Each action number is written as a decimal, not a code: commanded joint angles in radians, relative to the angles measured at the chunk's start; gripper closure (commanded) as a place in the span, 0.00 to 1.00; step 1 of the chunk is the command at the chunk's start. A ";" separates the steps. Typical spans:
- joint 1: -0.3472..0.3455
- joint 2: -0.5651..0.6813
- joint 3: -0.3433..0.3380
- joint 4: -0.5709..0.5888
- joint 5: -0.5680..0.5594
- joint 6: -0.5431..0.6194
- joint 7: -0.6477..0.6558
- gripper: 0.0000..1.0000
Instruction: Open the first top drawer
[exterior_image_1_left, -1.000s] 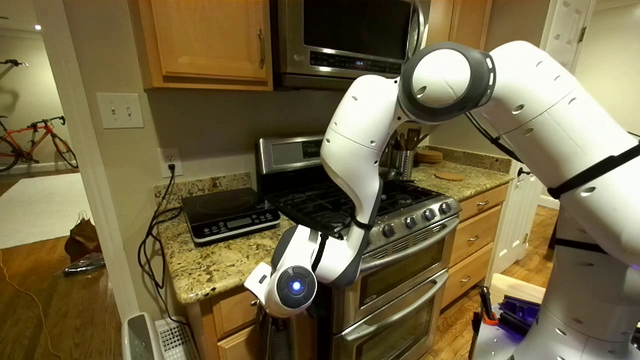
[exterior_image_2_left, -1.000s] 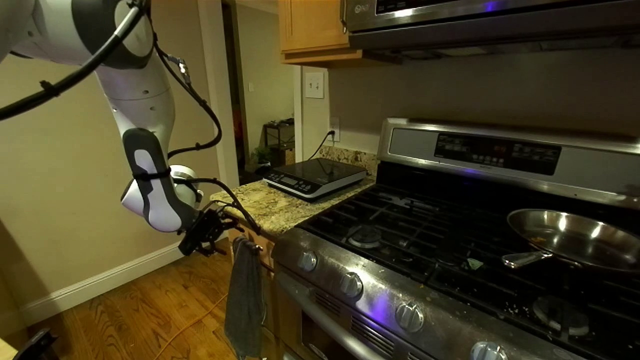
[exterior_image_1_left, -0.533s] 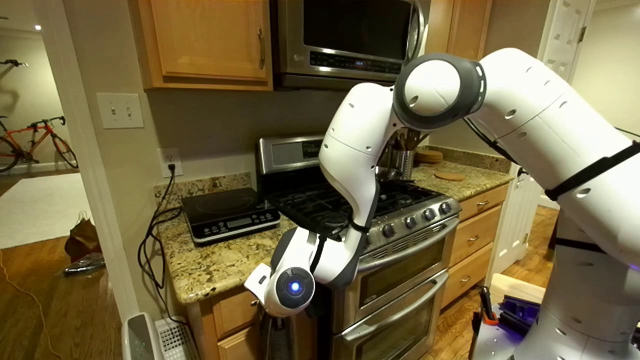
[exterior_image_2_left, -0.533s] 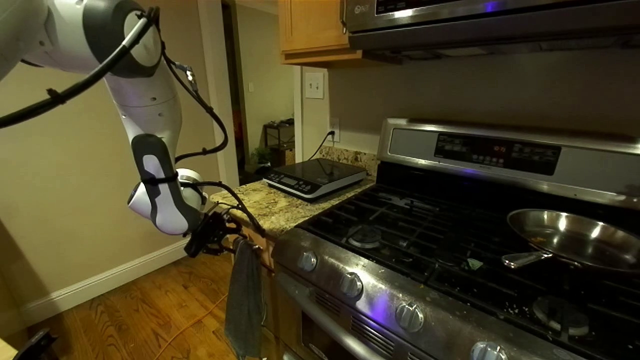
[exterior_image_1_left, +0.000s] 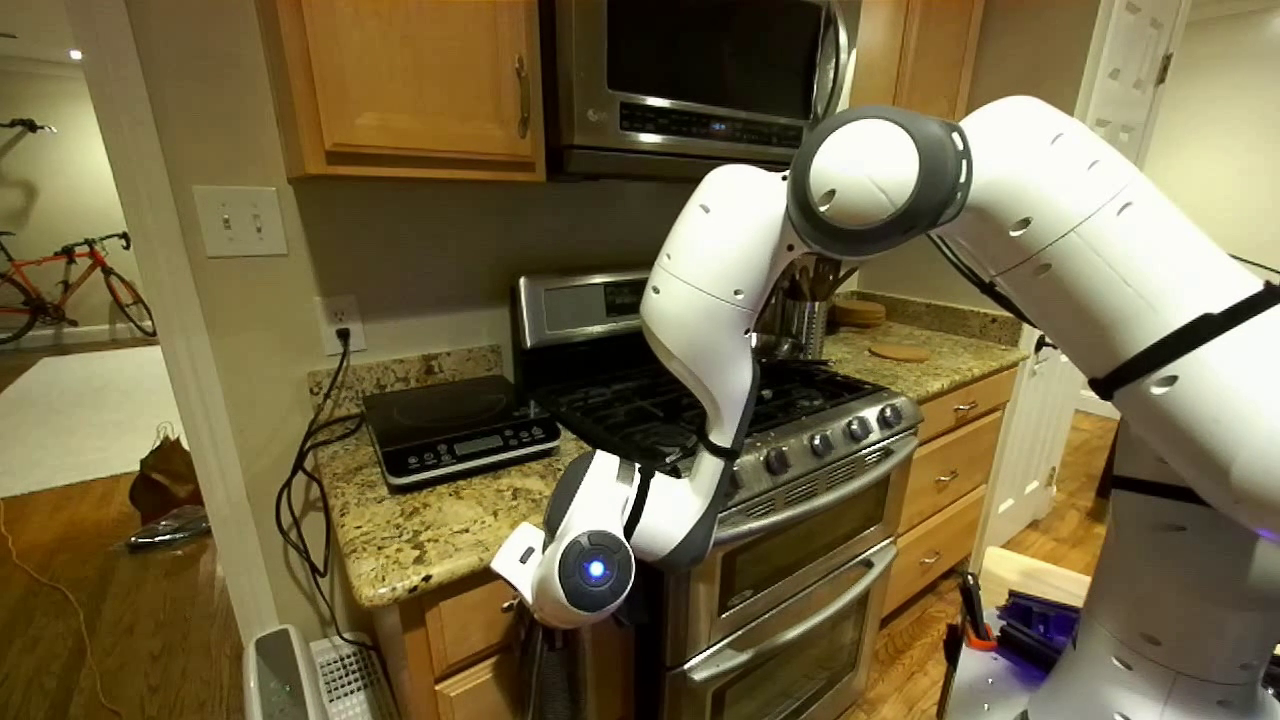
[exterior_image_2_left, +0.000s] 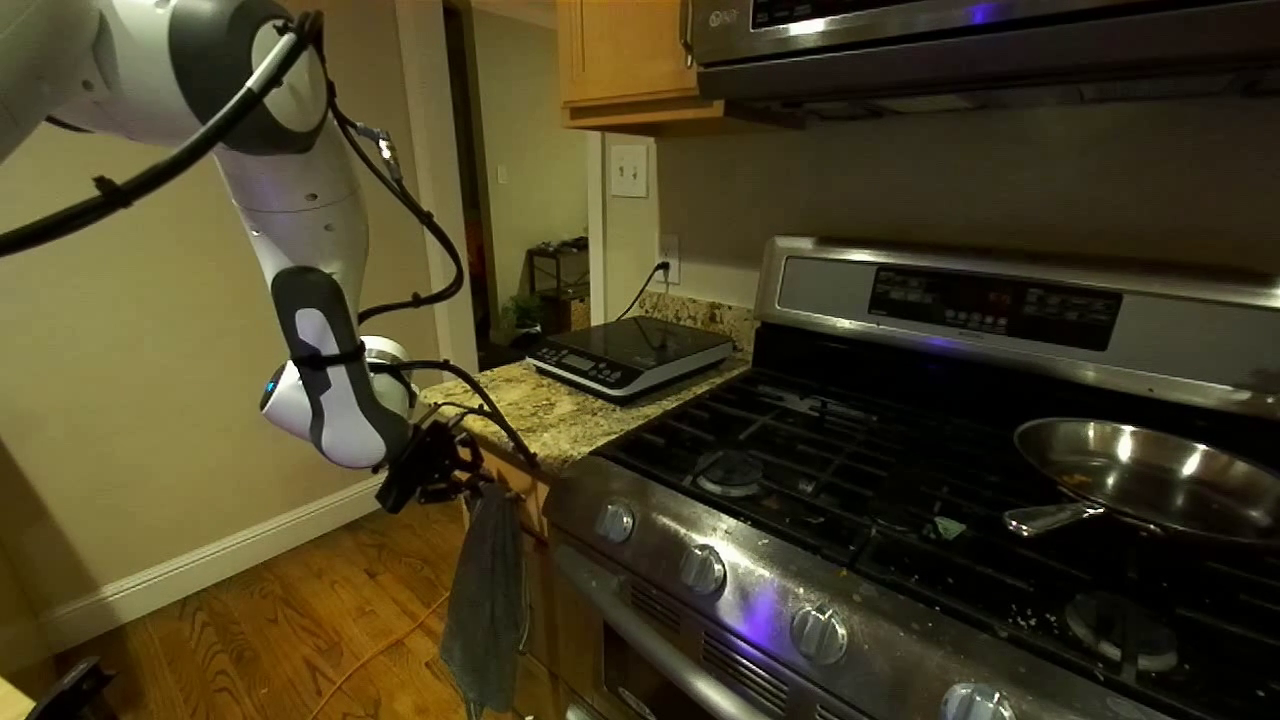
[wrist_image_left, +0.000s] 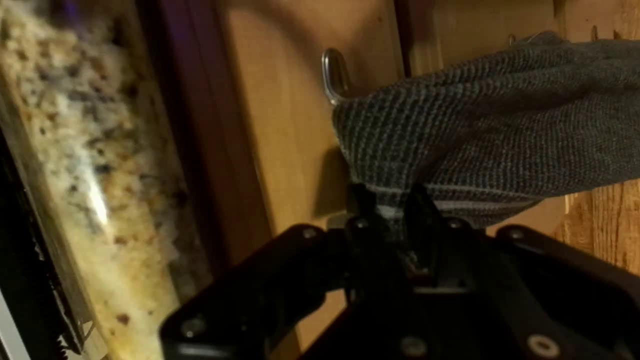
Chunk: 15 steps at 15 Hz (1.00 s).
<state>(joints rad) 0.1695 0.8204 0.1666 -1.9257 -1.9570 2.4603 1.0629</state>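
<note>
Smooth wooden drawer (wrist_image_left: 295, 135), coarse cloth towel (wrist_image_left: 480, 125), countertop (wrist_image_left: 95, 150) — glossy stone

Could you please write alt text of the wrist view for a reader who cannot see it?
A black end effector is at the bottom, its fingers flanking part of a dark grey towel; whether they grip it is unclear. The towel hangs from the metal handle of a wooden drawer, with a speckled countertop at left.

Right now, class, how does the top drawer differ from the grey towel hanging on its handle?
Colour: the top drawer is honey-coloured wood; the towel is grey with pale stripes.
Form: the drawer's front is flat, while the towel drapes in folds.
Extent: the towel hangs down past the drawer's lower edge.
Shared: in the wrist view, the gripper partly hides both.
</note>
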 joint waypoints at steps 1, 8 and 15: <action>-0.029 -0.009 0.019 -0.019 -0.061 -0.023 0.034 0.91; -0.020 -0.007 0.038 -0.053 -0.064 -0.058 0.057 0.91; 0.009 -0.019 0.092 -0.169 -0.080 -0.166 0.133 0.91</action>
<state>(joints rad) 0.1689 0.8199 0.2185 -1.9805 -2.0139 2.3259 1.1202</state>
